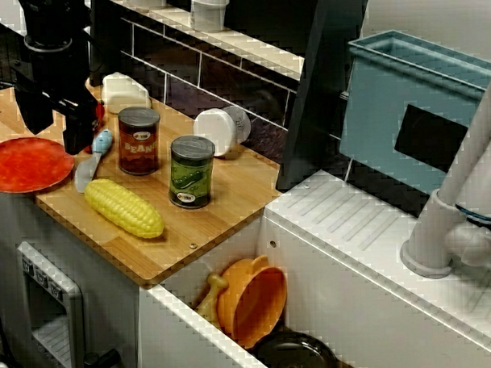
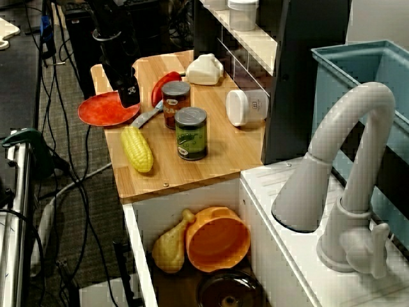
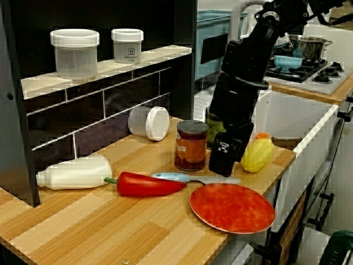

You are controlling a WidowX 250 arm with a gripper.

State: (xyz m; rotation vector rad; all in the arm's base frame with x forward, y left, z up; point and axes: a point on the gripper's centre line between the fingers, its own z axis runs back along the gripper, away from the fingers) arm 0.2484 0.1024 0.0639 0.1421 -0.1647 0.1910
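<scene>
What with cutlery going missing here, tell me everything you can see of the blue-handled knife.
The knife is small, with a pale blue handle and a dull grey blade, plastic by its look. It lies flat on the wooden counter, between the red plate and the brown can, handle toward the red pepper. The open gripper hangs above the plate's edge, beside its blade, apparently not touching.

My wooden counter, loaded.
I see a plate, knife, pepper, corn, bean can and green can upright, jar and bottle on their sides.
</scene>
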